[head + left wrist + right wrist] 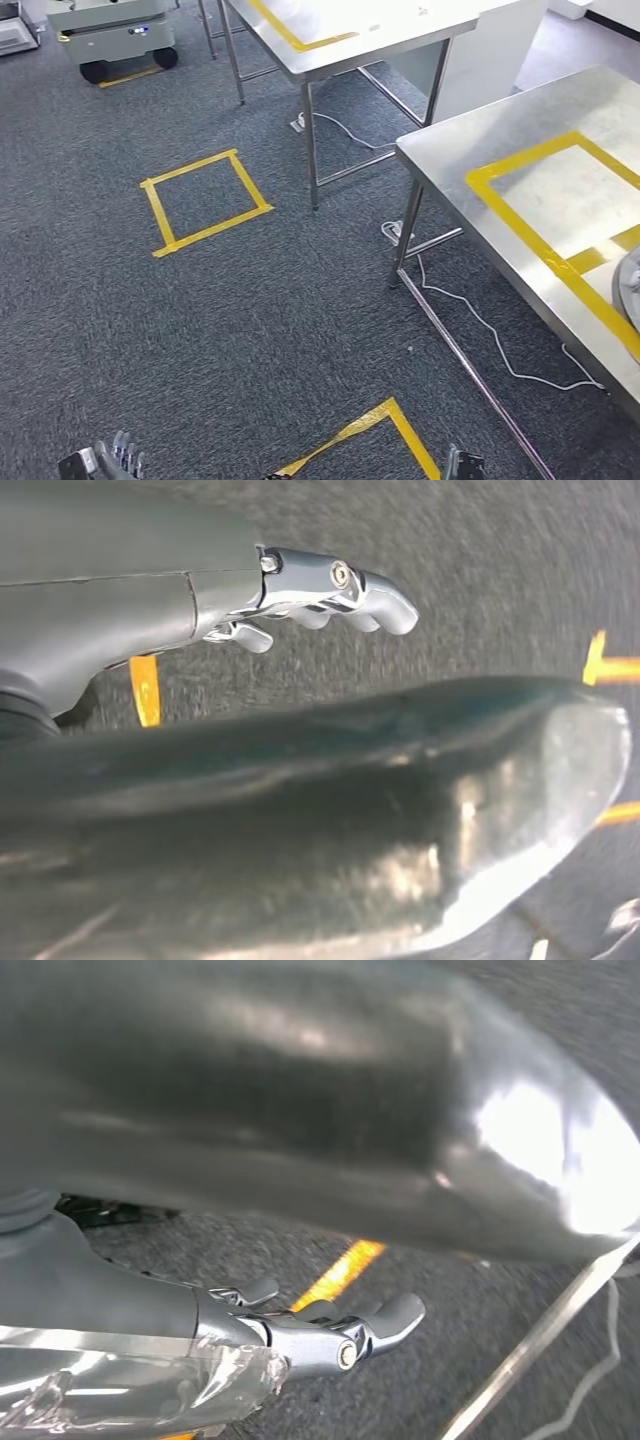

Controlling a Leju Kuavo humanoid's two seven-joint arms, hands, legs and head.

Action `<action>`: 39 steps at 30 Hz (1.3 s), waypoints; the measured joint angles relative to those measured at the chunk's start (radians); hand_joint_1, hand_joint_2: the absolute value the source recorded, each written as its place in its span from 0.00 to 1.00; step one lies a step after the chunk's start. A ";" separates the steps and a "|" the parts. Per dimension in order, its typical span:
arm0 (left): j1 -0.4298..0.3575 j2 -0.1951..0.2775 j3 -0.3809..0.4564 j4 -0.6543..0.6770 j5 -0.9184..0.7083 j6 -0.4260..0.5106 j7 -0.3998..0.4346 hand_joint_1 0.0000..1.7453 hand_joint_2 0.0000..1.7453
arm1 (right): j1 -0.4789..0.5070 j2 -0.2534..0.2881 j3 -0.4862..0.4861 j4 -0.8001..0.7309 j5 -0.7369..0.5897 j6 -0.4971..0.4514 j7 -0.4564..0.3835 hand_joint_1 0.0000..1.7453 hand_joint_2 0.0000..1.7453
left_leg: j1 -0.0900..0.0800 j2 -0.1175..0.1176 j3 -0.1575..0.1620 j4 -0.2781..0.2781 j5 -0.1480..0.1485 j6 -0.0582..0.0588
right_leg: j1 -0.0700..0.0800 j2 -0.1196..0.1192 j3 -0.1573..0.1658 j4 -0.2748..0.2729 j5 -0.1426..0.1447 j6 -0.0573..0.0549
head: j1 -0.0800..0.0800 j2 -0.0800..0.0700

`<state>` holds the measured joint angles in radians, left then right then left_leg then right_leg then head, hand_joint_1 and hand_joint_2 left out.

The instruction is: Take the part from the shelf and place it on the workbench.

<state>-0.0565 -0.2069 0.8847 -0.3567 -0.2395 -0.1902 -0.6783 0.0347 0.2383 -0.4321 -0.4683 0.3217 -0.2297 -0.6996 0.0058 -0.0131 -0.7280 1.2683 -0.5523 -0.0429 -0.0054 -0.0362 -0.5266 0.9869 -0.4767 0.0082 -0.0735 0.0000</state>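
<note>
hands hang empty, fingers extended: left hand (pixel 332 600), right hand (pixel 332 1335). part (pixel 628 290) at right frame edge on workbench (pixel 483 130). no shelf seen; turn slowly to find it.

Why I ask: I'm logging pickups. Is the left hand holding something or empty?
Empty: the left hand hangs above the carpet, fingers stretched out straight, nothing in them.

Part (pixel 631 290): a grey, rounded piece, cut off by the picture's edge, is lying flat on the steel workbench (pixel 483 130), sitting inside the workbench's yellow tape outline (pixel 528 235), near its front edge.
</note>
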 joint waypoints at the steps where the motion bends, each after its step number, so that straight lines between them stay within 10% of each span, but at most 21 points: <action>1: 0.002 0.004 0.000 0.013 0.022 -0.017 0.001 0.00 0.00 | -0.007 -0.001 -0.001 0.013 0.006 0.000 0.000 0.00 0.00 | 0.002 0.004 0.014 -0.018 0.017 -0.001 | 0.000 -0.013 0.000 0.000 0.000 0.000 | 0.000 0.000; 5: 0.001 0.014 0.002 0.044 0.047 -0.047 0.003 0.00 0.00 | -0.027 -0.003 -0.003 0.050 0.021 -0.005 0.000 0.00 0.00 | 0.000 0.075 0.152 -0.255 0.111 0.003 | 0.007 -0.060 0.001 0.006 -0.008 0.015 | -0.001 0.000; 8: 0.001 0.016 0.002 0.060 0.042 -0.048 0.003 0.00 0.00 | -0.039 -0.006 -0.005 0.067 0.029 -0.009 0.000 0.00 0.00 | -0.004 0.064 0.159 -0.283 0.113 0.021 | 0.011 -0.090 0.005 0.008 -0.013 0.030 | 0.007 0.000; 11: 0.002 0.019 0.003 0.068 0.031 -0.037 0.002 0.00 0.00 | -0.049 -0.006 -0.005 0.078 0.032 -0.012 0.000 0.00 0.00 | -0.001 0.031 0.156 -0.285 0.119 0.040 | 0.004 -0.034 -0.021 0.075 -0.062 0.043 | 0.010 0.000; 15: -0.002 0.021 0.002 0.075 0.015 -0.019 0.002 0.00 0.00 | -0.050 -0.008 -0.006 0.093 0.034 -0.017 0.000 0.00 0.00 | -0.004 -0.021 0.149 -0.285 0.124 0.052 | 0.005 0.034 -0.137 0.310 -0.154 0.041 | 0.018 0.000; 19: -0.002 0.022 0.002 0.078 0.001 -0.003 -0.001 0.00 0.00 | -0.053 -0.010 -0.007 0.099 0.034 -0.018 0.000 0.00 0.00 | -0.006 -0.079 0.149 -0.283 0.129 0.047 | 0.002 0.090 -0.051 0.112 -0.036 0.025 | 0.019 0.000; 22: -0.003 0.022 0.002 0.079 -0.004 0.001 -0.001 0.00 0.00 | -0.054 -0.011 -0.008 0.101 0.034 -0.018 0.001 0.00 0.00 | -0.001 -0.114 0.136 -0.281 0.137 0.031 | 0.002 0.140 -0.008 0.019 -0.014 0.020 | 0.020 0.000; 24: 0.000 0.022 0.002 0.079 -0.007 0.003 -0.001 0.00 0.00 | -0.054 -0.011 -0.009 0.102 0.035 -0.018 0.001 0.00 0.00 | 0.005 -0.121 0.127 -0.281 0.141 0.018 | 0.004 0.116 -0.004 0.014 -0.007 0.012 | 0.020 0.000; 26: 0.001 0.022 0.002 0.079 -0.010 0.004 -0.001 0.00 0.00 | -0.054 -0.012 -0.011 0.102 0.039 -0.018 0.000 0.00 0.00 | 0.002 -0.073 0.103 -0.240 0.111 0.009 | 0.003 0.086 -0.001 0.004 0.002 0.001 | 0.015 0.000; 29: -0.004 0.020 0.002 0.080 -0.013 0.005 -0.001 0.00 0.00 | -0.050 -0.012 -0.011 0.102 0.046 -0.019 0.000 0.00 0.00 | 0.002 -0.007 0.018 -0.061 0.018 -0.003 | 0.004 0.034 -0.001 0.000 0.003 -0.005 | 0.008 0.000; 31: -0.002 0.019 0.002 0.080 -0.015 0.005 -0.001 0.00 0.00 | -0.051 -0.013 -0.012 0.103 0.049 -0.020 0.000 0.00 0.00 | 0.007 0.001 -0.002 -0.009 0.012 -0.011 | 0.004 0.001 -0.002 0.001 0.001 -0.005 | 0.008 0.000; 36: -0.006 0.015 0.002 0.079 -0.021 0.007 -0.001 0.00 0.00 | -0.052 -0.015 -0.012 0.103 0.059 -0.033 0.000 0.00 0.00 | 0.009 0.081 0.148 -0.263 0.116 -0.012 | 0.007 -0.060 -0.001 0.010 -0.015 0.017 | 0.007 0.000; 39: -0.004 0.014 0.002 0.079 -0.023 0.010 -0.001 0.00 0.00 | -0.055 -0.016 -0.012 0.103 0.061 -0.039 0.000 0.00 0.00 | 0.004 0.058 0.152 -0.279 0.117 0.017 | 0.007 -0.083 0.009 0.011 -0.022 0.032 | 0.015 0.000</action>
<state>-0.0604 -0.1931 0.8866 -0.2773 -0.2628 -0.1805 -0.6794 -0.0204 0.2226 -0.4440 -0.3655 0.3830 -0.2687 -0.7000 0.0103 0.0452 -0.5764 0.9893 -0.4356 -0.0261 0.0014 -0.1189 -0.5176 0.9978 -0.4984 0.0406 -0.0583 0.0001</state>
